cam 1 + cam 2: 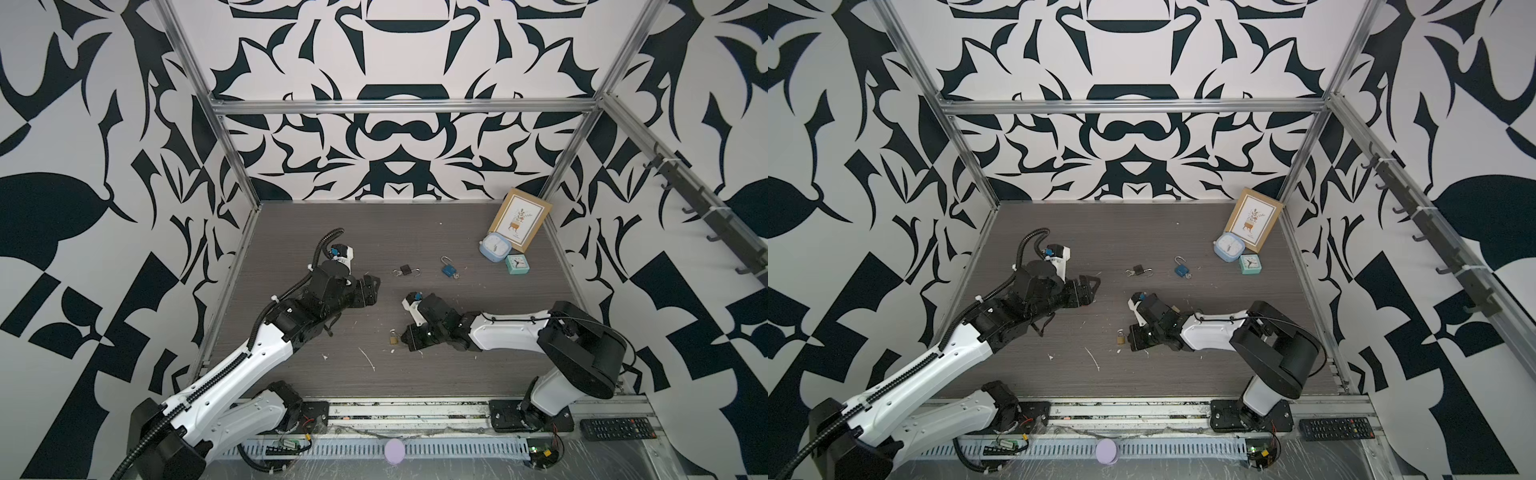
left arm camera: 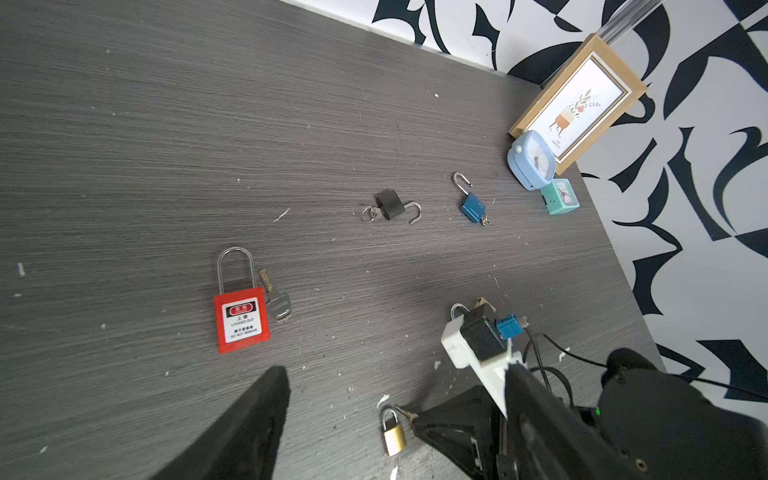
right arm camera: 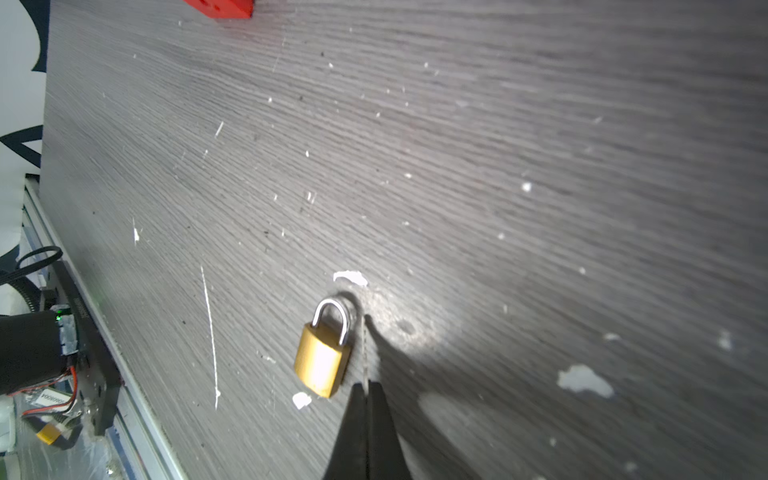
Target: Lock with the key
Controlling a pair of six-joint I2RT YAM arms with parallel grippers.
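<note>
Locking task, mid-course.

In both top views we are finding the brass padlock (image 1: 393, 337) lying on the table (image 1: 415, 382) toward its front edge, just beside the tip of the right gripper (image 1: 404, 335), while the left gripper (image 1: 372, 289) is hovering well apart. In the left wrist view its jaws are standing wide with nothing between them. The red padlock (image 2: 241, 318) is lying shackle-closed, and the black padlock (image 2: 390, 205) and blue padlock (image 2: 471, 205) are lying shackle-open. In the right wrist view the right jaws are pinching the key (image 3: 365, 353), its blade lying just beside the brass body, not in it. We are judging the brass shackle seated, so the two open locks appear to be remaining.
</note>
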